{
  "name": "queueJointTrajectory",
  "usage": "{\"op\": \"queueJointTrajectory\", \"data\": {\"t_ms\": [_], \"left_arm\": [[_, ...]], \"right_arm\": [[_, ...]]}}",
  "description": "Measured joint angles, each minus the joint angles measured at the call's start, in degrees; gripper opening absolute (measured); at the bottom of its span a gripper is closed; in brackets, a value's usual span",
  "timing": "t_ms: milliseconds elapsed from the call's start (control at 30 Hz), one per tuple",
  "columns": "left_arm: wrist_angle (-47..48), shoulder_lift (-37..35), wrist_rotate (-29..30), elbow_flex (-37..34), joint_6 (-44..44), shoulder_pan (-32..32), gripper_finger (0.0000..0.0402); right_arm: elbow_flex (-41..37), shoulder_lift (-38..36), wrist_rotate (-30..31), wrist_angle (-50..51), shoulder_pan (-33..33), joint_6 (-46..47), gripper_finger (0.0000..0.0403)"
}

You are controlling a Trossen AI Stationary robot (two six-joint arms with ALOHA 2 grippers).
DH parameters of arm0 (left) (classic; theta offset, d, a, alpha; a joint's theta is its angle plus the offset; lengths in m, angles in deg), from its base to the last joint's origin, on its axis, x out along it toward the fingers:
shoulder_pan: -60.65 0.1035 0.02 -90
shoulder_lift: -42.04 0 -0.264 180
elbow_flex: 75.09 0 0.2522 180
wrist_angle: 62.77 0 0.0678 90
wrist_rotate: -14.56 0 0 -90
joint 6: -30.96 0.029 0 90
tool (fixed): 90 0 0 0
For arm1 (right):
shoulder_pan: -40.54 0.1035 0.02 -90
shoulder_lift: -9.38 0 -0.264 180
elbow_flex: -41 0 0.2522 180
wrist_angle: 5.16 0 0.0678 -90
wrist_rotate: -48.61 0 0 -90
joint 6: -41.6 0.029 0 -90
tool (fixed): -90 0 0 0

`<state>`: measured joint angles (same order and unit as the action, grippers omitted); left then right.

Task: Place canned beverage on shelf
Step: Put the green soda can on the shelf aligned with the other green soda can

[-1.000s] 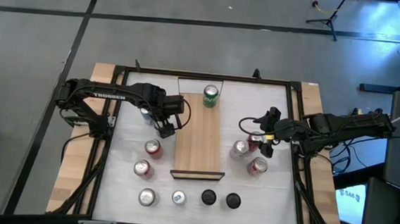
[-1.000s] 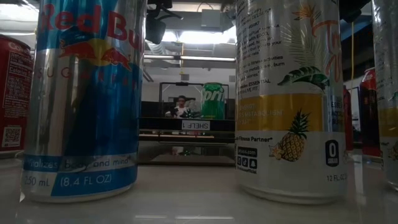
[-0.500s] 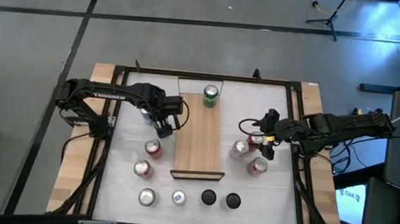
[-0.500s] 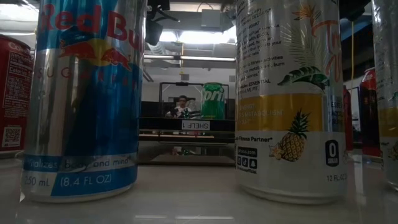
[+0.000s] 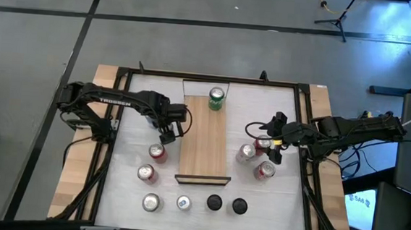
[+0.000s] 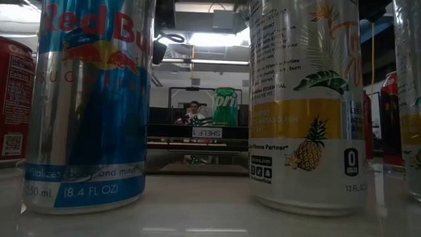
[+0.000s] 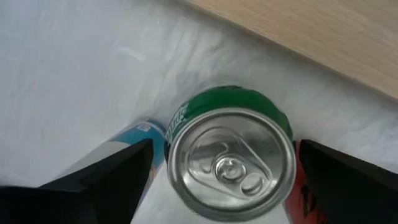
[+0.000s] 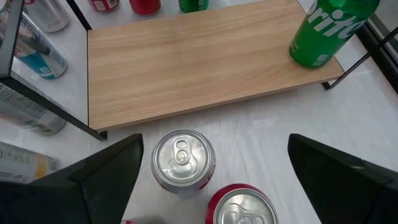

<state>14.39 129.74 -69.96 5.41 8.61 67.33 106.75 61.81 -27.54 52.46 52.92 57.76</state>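
Grey concrete floor with dark seam lines from 9 through 12 to 3 o'clock, tripod stand at 1 o'clock, bright ceiling lights and a seated person beyond the counter.

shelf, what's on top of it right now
One green can stands upright near one short end of the shelf. The rest of the plank is bare wood. No fingers cover any of it from above, but the surface beneath the can is hidden.
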Motion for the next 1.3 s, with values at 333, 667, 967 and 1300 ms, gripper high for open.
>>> {"op": "queueJointTrajectory", "data": {"t_ms": [333, 667, 967, 1300], "left_arm": [[-0.22, 0.00, -0.02, -0.17, 0.00, 0.00, 0.0317], [0.48, 0.08, -0.48, 0.50, 1.50, 0.00, 0.0270], [4.07, 0.15, -0.63, 9.22, 10.85, 0.64, 0.0273], [4.20, 0.04, -0.43, 20.29, 23.93, 3.53, 0.0277]], "right_arm": [[0.00, 0.01, 0.00, -0.02, 0.00, 0.00, 0.0395], [0.00, 0.00, 0.00, -0.02, -0.02, 0.00, 0.0395], [0.00, 0.01, 0.00, -0.02, -0.01, -0.01, 0.0395], [0.00, 0.01, 0.00, -0.02, 0.00, -0.02, 0.0395]]}}
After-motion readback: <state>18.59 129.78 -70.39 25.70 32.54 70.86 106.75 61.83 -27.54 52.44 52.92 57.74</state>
